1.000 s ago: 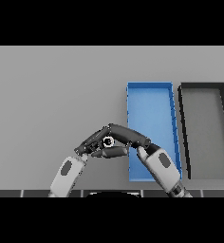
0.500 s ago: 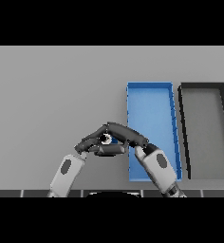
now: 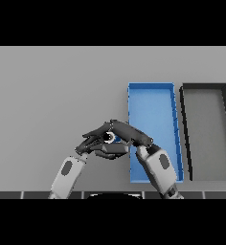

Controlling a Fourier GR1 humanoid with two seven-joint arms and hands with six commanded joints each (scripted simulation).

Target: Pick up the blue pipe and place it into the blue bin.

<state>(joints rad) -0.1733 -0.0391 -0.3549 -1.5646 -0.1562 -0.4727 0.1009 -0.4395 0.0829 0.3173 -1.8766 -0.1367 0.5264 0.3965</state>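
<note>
The blue pipe (image 3: pixel 113 139) is small, and only its ringed end shows between my two hands, just left of the blue bin (image 3: pixel 153 98). My right hand (image 3: pixel 132 135) reaches left from the bin's near corner. Its fingers lie over the pipe and its thumb is curled under it. My left hand (image 3: pixel 92 143) sits close against the pipe's left side with relaxed fingers pointing right. Most of the pipe's body is hidden by the fingers. The bin is a long open tray, and nothing shows in the visible part of it.
A black bin (image 3: pixel 206 91) of the same shape stands right beside the blue one, on its right. My right forearm (image 3: pixel 159 167) crosses the blue bin's near edge. Grey table (image 3: pixel 52 95) spreads to the left and far side.
The right hand and the pipe have shifted slightly up and away from the table's near edge. The left hand has stayed almost where it was.
</note>
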